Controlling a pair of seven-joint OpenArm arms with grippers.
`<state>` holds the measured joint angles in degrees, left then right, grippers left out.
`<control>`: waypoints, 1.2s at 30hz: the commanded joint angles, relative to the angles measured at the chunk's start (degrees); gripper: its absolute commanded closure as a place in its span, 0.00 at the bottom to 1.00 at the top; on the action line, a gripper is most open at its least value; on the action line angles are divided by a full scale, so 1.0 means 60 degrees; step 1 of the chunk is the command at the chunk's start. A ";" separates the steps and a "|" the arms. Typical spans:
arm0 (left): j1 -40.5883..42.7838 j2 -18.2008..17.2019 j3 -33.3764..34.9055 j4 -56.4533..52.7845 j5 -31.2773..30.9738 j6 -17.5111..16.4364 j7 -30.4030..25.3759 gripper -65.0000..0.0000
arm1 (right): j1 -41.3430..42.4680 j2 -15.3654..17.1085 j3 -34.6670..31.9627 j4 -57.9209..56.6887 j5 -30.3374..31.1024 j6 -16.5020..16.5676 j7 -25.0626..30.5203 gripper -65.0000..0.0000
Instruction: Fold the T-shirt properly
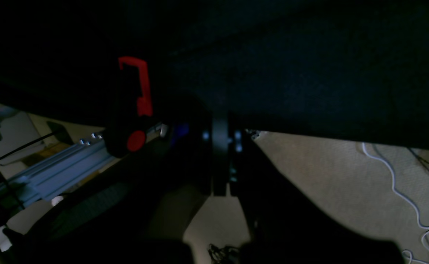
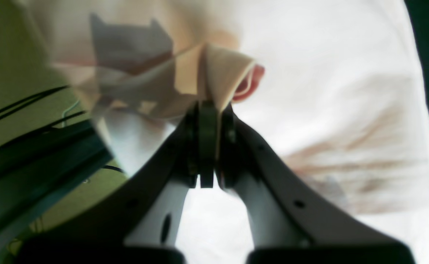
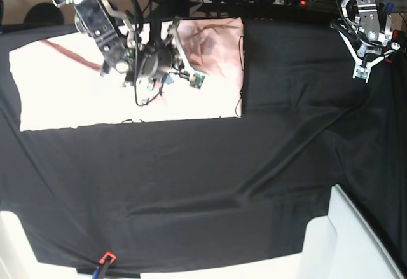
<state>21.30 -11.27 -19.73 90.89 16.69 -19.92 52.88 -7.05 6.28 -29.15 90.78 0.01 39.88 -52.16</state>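
1. On the far left part of the worktop (image 3: 267, 164) we see the T-shirt (image 3: 76, 101), pale pink, lying as a wide flat rectangle on the black cloth (image 3: 210, 190) that covers the surface.
2. Its right end shows a darker pink panel with creases, and its straight near edge runs across the cloth.
3. At the shirt's far edge, our right gripper (image 3: 170, 40) sits over the fabric; in the right wrist view the right gripper (image 2: 208, 106) has its fingers (image 2: 207, 121) pressed together on a raised pinch of the T-shirt (image 2: 218, 73), which stands up in a small peak between them.
4. Well apart from the shirt, at the far right corner of the worktop, our left gripper (image 3: 364, 69) hangs over bare black cloth, holding nothing.
5. From the dim left wrist view, the left gripper (image 1: 220, 146) has its fingers closed against each other.
6. Near that arm, a red clamp (image 1: 141, 88) grips the worktop's edge.
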 commanded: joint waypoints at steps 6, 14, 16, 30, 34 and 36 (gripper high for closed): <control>-0.0011 -0.0151 -0.0046 0.0126 0.0127 0.0046 -0.0015 1.00 | -0.0400 0.0088 0.0733 0.1126 0.0123 0.0020 -0.0178 1.00; -0.0026 -0.0151 -0.0046 0.0126 0.0127 0.0046 -0.0015 1.00 | -0.0884 0.0264 0.1085 0.1580 0.0123 0.0020 -0.0310 1.00; -0.0026 -0.0151 -0.0046 0.0126 0.0127 0.0046 -0.0015 1.00 | -0.1016 0.0264 0.1143 0.1683 0.0123 0.0020 -0.0310 1.00; -0.0026 -0.0181 -0.0046 0.0111 0.0127 0.0046 -0.0015 1.00 | -0.1909 0.0264 0.1158 0.2738 0.0123 0.0020 -0.0325 0.45; -0.0026 -0.0181 -0.0046 0.0111 0.0127 0.0046 -0.0015 1.00 | -0.1792 0.0235 0.1129 0.3075 0.0123 0.0020 -0.0325 0.46; -0.0026 -0.0181 -0.0046 0.0111 0.0127 0.0046 -0.0030 1.00 | -0.1426 0.0191 0.1099 0.3060 0.0123 0.0020 -0.0442 0.57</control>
<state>21.23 -11.60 -19.73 90.83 16.82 -19.94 52.88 -16.25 7.64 -22.41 108.14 0.05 40.05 -55.83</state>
